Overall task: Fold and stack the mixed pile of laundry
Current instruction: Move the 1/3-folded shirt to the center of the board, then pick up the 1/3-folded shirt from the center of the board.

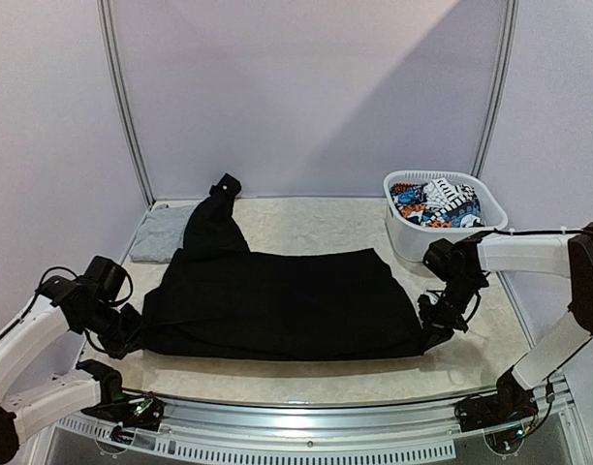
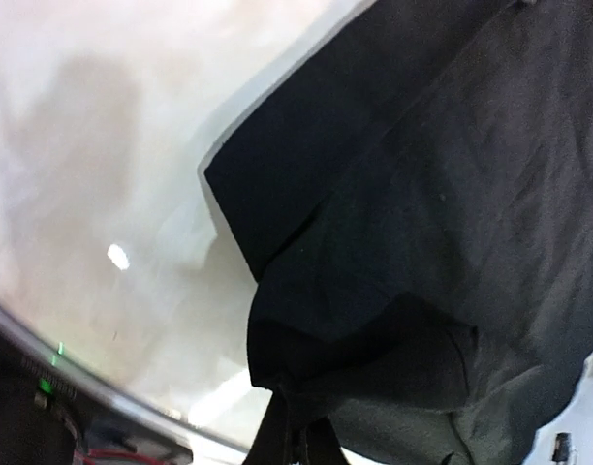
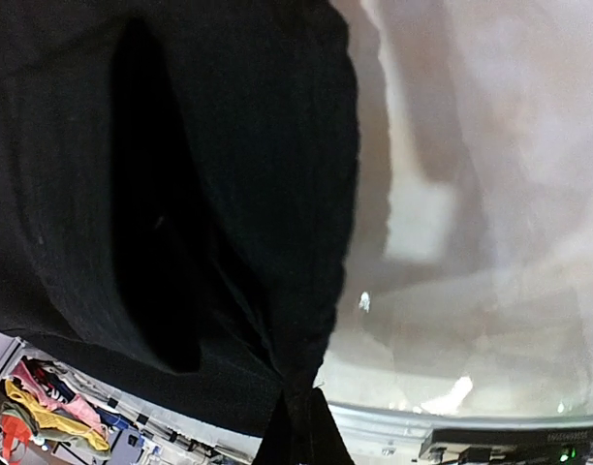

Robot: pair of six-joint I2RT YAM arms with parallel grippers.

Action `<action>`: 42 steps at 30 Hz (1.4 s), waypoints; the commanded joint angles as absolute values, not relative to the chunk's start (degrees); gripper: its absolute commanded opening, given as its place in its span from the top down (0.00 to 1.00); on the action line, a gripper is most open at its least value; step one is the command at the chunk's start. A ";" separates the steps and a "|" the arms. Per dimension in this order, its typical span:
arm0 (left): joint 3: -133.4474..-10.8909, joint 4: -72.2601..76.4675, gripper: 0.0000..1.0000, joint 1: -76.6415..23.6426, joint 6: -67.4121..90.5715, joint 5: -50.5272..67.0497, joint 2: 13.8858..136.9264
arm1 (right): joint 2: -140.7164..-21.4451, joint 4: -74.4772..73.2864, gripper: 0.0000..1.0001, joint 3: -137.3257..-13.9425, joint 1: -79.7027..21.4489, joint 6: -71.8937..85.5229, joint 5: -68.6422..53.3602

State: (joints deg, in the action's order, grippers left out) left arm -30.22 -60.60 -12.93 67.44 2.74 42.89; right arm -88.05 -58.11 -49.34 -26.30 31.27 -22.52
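- left gripper point(image 1: 132, 334) is clamped on the near-left corner of the black garment point(image 1: 277, 300).
- right gripper point(image 1: 434, 332) is clamped on the garment's near-right corner.
- grey top point(image 1: 161, 232) lies beside the garment's far-left sleeve.

This is a robotics lab test cell, not a home. A white left arm point(image 1: 30, 339) and right arm point(image 1: 529, 254) are bolted at the near edge of a marble-patterned table point(image 1: 306, 228), which is edged by a slotted metal rail point(image 1: 277, 450). Plain pale wall panels point(image 1: 306, 87) framed by bare metal poles point(image 1: 127, 107) enclose it.
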 commanded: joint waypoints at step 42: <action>-94.48 -44.47 0.44 2.42 23.91 25.11 115.88 | -109.87 -75.07 0.40 -117.04 -26.95 35.28 -9.32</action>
State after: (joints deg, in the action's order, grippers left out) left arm -90.32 -42.70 1.76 27.81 20.71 111.44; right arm -107.83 -72.75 -114.13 -26.35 33.26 -9.52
